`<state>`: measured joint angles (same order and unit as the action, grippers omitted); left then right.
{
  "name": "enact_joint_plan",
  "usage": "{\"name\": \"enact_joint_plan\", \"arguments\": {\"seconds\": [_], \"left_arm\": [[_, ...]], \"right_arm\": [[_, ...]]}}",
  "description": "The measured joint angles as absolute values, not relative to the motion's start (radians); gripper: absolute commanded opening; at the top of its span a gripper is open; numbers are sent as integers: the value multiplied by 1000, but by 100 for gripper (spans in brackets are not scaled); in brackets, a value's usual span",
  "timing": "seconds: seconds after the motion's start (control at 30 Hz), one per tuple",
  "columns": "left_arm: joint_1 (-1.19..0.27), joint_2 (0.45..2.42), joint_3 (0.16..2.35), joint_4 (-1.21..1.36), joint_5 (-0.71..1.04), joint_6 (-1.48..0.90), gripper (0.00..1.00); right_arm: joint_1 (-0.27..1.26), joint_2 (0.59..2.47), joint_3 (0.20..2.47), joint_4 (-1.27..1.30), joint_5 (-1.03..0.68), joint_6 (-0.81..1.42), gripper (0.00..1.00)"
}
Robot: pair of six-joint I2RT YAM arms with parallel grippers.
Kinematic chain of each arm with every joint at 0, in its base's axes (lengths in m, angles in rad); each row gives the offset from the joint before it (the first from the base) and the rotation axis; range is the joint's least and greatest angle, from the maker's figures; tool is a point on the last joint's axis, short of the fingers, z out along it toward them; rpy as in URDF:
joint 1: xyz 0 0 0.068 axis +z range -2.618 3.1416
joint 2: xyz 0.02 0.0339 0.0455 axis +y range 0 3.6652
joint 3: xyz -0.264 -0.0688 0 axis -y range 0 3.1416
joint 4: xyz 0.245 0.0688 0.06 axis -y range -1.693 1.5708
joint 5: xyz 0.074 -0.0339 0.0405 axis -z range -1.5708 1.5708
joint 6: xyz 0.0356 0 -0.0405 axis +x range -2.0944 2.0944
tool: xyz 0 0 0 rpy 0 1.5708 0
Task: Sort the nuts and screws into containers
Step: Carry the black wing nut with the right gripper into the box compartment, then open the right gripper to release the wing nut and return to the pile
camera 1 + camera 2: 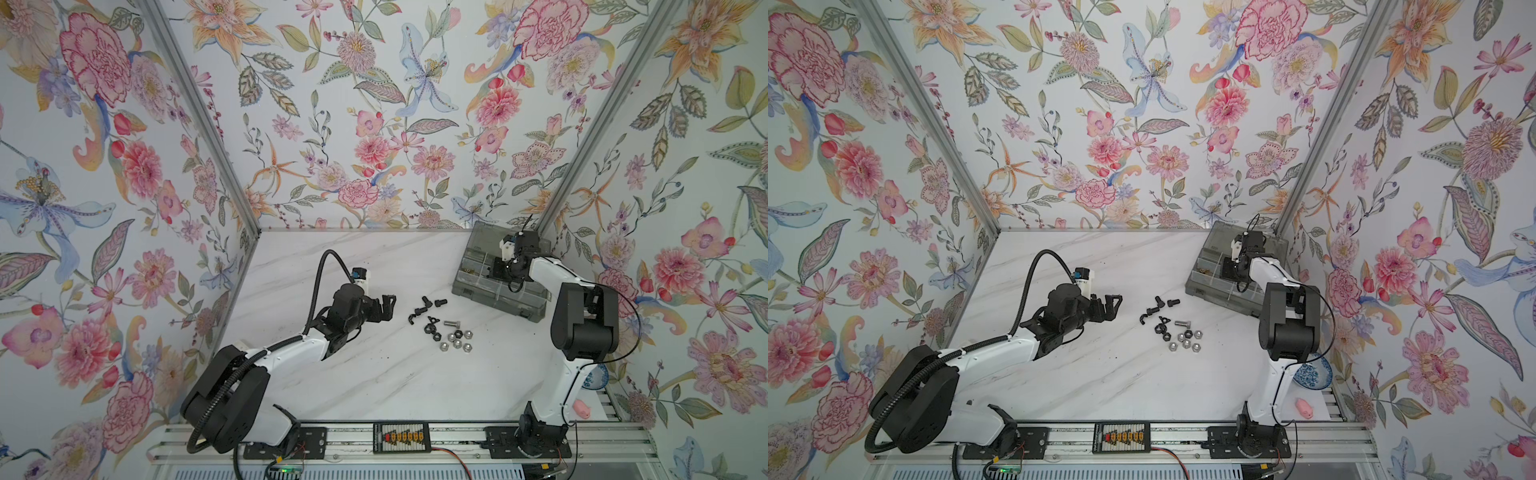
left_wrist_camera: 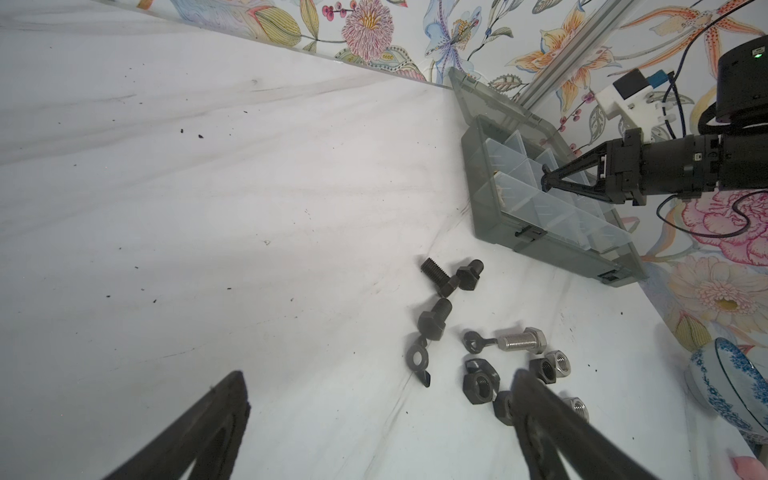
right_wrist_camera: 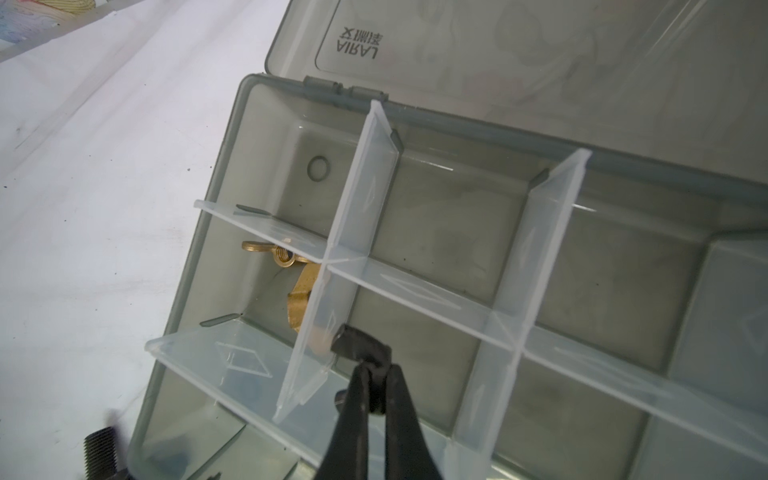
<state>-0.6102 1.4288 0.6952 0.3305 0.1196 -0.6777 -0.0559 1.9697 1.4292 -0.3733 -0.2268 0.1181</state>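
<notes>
**A:** First: the small black steel wing nut you carry is pinched in the right gripper, jaws nearly together on it, hanging over the translucent smoky-grey plastic organiser box at the far right corner of the white marble-patterned table. It sits just beside a clear divider, above the compartment next to the one with brass wing nuts.

**B:** How will it behave when I let go?

**A:** I judge it hard, dense for its size and smooth, so it will likely drop straight and may bounce or roll on the stiff plastic floor. The hold looks to be on a narrow part with the rest sticking out sideways; which part, I cannot tell.

**B:** And the rest?

**A:** The black bolts and one shiny silver hex-head bolt lie near the middle of the table, with the shiny silver hexagonal nuts and black hexagonal nuts just beside them, some touching. Take bolts across the shaft and nuts across opposite flats; both seem slippery, and their neighbours could be nudged.

**B:** My left side?

**A:** The left gripper hangs with its jaws wide apart and empty, near the pile on the side away from the box.
</notes>
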Motion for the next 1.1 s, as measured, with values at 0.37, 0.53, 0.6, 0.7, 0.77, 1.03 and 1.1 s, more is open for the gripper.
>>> {"name": "enact_joint_plan", "arguments": {"seconds": [0.37, 0.53, 0.6, 0.7, 0.77, 1.03, 1.1], "left_arm": [[-611, 1438, 708, 330, 120, -678, 99], [-612, 1438, 709, 330, 120, -678, 99], [-612, 1438, 709, 330, 120, -678, 99], [-612, 1438, 709, 330, 120, -678, 99], [-612, 1438, 709, 330, 120, -678, 99], [-612, 1438, 709, 330, 120, -678, 99], [-612, 1438, 709, 330, 120, -678, 99]], "right_arm": [[-57, 1970, 1432, -374, -227, 123, 34], [-58, 1967, 1432, -381, -237, 121, 38], [-58, 1955, 1428, -386, -253, 121, 40], [-56, 1897, 1397, -397, -276, 120, 43], [-51, 1843, 1368, -400, -292, 120, 45], [42, 1650, 1221, -408, -362, 115, 49], [80, 1633, 1192, -421, -368, 106, 49]]}}
